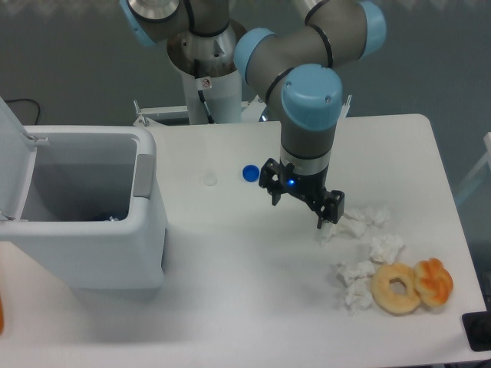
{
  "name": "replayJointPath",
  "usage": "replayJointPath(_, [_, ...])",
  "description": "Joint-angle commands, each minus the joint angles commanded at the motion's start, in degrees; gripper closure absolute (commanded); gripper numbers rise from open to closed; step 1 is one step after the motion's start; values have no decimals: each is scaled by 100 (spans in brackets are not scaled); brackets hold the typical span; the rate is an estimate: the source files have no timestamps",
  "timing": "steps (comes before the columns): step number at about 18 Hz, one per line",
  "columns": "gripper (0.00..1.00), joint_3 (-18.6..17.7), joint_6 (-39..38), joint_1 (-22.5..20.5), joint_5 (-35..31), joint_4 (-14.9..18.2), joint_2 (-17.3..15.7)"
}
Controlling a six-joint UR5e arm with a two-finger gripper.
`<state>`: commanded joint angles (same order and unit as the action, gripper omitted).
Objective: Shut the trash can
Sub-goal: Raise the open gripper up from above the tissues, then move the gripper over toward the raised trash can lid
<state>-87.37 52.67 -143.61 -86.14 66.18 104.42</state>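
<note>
trash can (92,253) lid up — dark bits inside, unclear.

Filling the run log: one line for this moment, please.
trash can: lid open | pincer: open, empty, above table right of can | task: not done
</note>
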Motion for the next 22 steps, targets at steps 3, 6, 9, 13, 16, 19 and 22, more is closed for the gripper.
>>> replayJointPath(3, [0,9,-879,17,326,18,-255])
replayJointPath(6, [0,0,-1730,271,423,44,-510])
replayJointPath(9, [0,9,-2978,518,755,35,-800])
replayJointPath(13, [0,18,-4096,633,1423,35,-1257])
replayJointPath(16, [0,18,-4501,659,1933,27,-1547])
replayJointPath(19, [0,27,-5098,869,2137,9,-1758])
replayJointPath(22, [0,97,-5494,1247,2154,-17,-1881])
